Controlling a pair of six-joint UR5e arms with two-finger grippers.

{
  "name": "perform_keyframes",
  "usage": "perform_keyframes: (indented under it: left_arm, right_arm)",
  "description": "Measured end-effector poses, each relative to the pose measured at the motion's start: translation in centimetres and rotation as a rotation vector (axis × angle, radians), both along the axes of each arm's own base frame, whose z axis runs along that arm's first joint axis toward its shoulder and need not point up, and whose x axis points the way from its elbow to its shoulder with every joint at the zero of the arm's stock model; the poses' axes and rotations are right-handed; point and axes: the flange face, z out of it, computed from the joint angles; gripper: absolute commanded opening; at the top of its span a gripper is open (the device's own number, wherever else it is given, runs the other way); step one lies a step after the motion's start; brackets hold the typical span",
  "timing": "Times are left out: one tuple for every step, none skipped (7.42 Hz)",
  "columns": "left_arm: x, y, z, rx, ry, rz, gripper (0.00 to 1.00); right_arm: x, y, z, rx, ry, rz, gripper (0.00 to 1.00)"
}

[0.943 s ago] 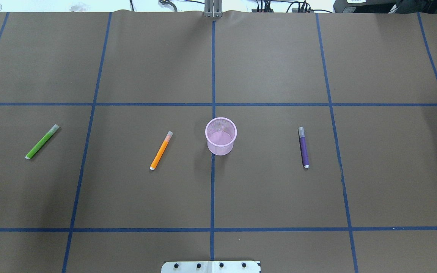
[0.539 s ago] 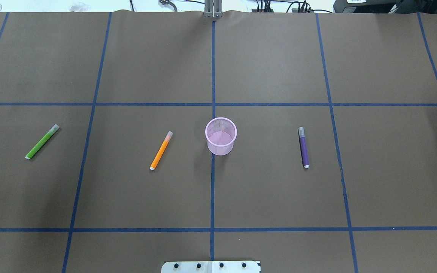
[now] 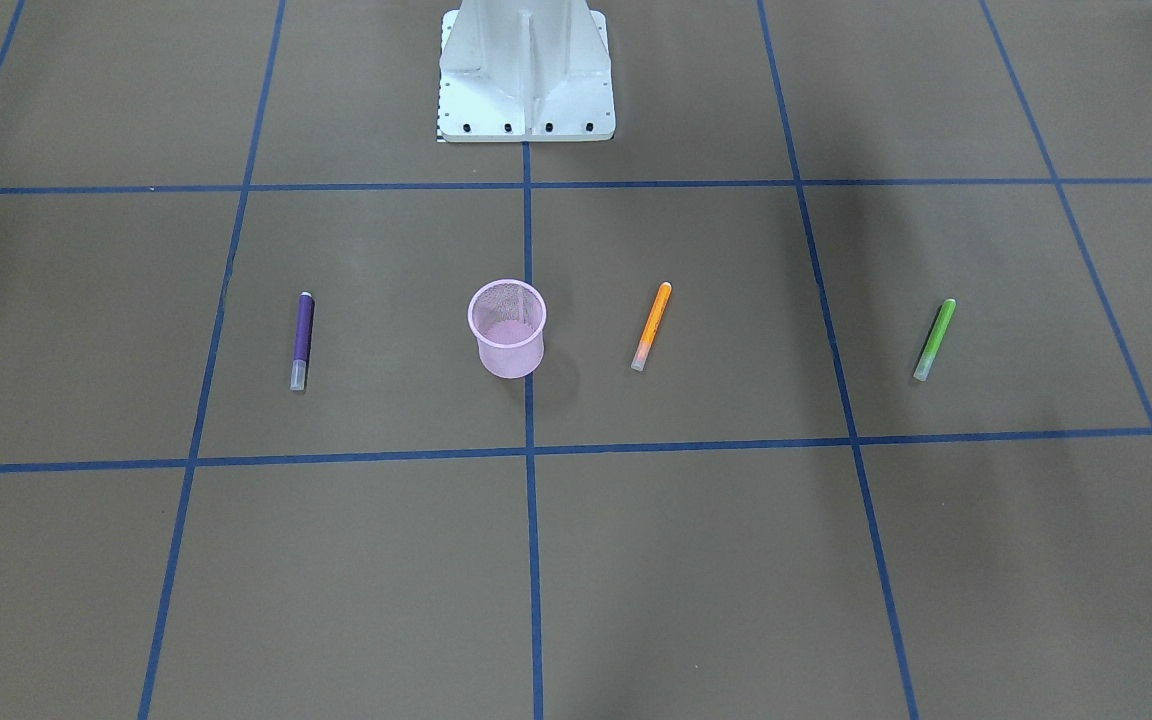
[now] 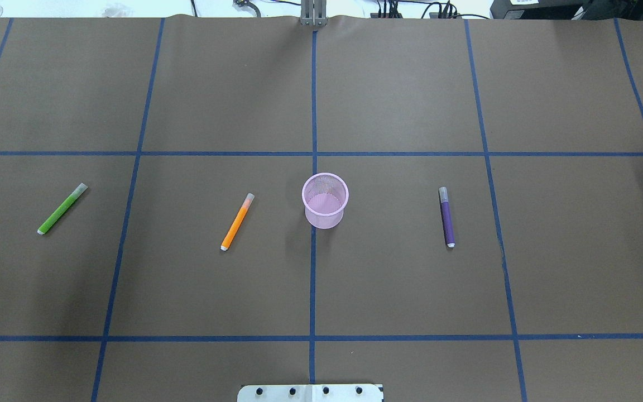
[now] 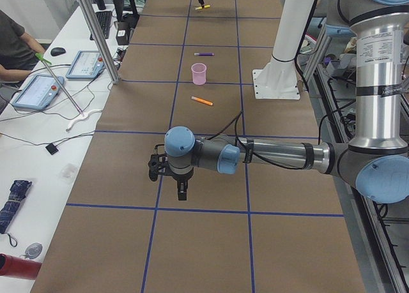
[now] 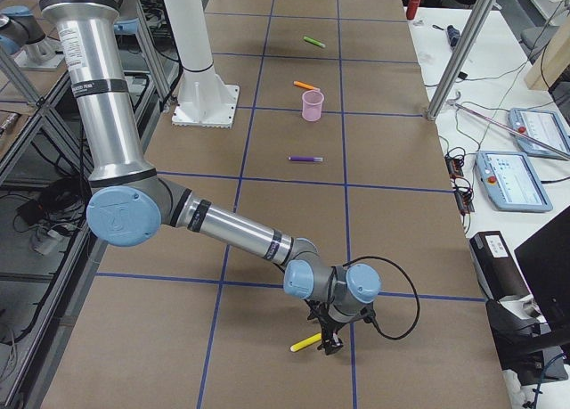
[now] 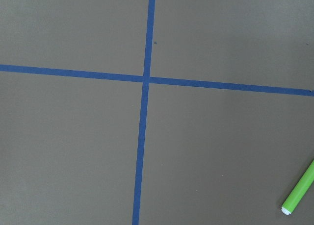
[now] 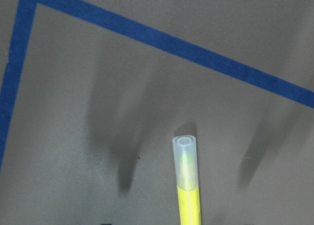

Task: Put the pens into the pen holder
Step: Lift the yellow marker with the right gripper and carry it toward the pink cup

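Note:
The pink mesh pen holder (image 4: 325,200) stands upright at the table's middle, also in the front view (image 3: 507,327). An orange pen (image 4: 237,221) lies to its left, a green pen (image 4: 62,208) farther left, and a purple pen (image 4: 447,216) to its right. A yellow-green pen (image 6: 305,342) is at the fingers of my right gripper (image 6: 331,345), far off at the table's right end. In the right wrist view its clear cap (image 8: 186,161) points upward. My left gripper (image 5: 182,194) hangs over bare table at the left end. I cannot tell either gripper's state.
The white robot base (image 3: 526,70) stands at the near middle edge. Blue tape lines grid the brown table cover (image 4: 399,89). Side desks hold teach pendants (image 5: 38,89) (image 6: 525,128), and an aluminium post (image 5: 96,31) stands at the table's edge. A person sits at far left (image 5: 13,44).

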Motion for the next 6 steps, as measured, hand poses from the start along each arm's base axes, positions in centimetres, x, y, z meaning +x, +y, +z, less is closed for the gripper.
perform_keyframes:
  left_arm:
    - [0.00, 0.00, -0.03, 0.001, 0.000, 0.000, 0.99]
    - [-0.01, 0.00, -0.04, 0.001, 0.000, 0.000, 0.99]
    - [-0.02, 0.00, -0.04, 0.001, 0.000, 0.000, 0.99]
    - [-0.02, 0.00, -0.01, 0.001, 0.000, 0.000, 0.99]
    - [-0.02, 0.00, 0.01, 0.000, 0.000, 0.000, 0.99]
    - [-0.03, 0.00, 0.02, 0.000, 0.000, 0.000, 0.99]
  right_arm:
    - [-0.05, 0.04, 0.35, 0.008, 0.001, -0.002, 0.73]
    - [-0.13, 0.08, 0.58, 0.009, 0.001, -0.005, 0.71]
    - [-0.26, 0.06, 0.69, 0.008, 0.002, -0.007, 0.70]
    - [-0.39, 0.03, 0.74, 0.008, 0.002, -0.009, 0.66]
    - [-0.50, 0.02, 0.75, 0.007, 0.003, -0.011, 0.66]
    - [-0.56, 0.00, 0.75, 0.007, 0.003, -0.012, 0.65]
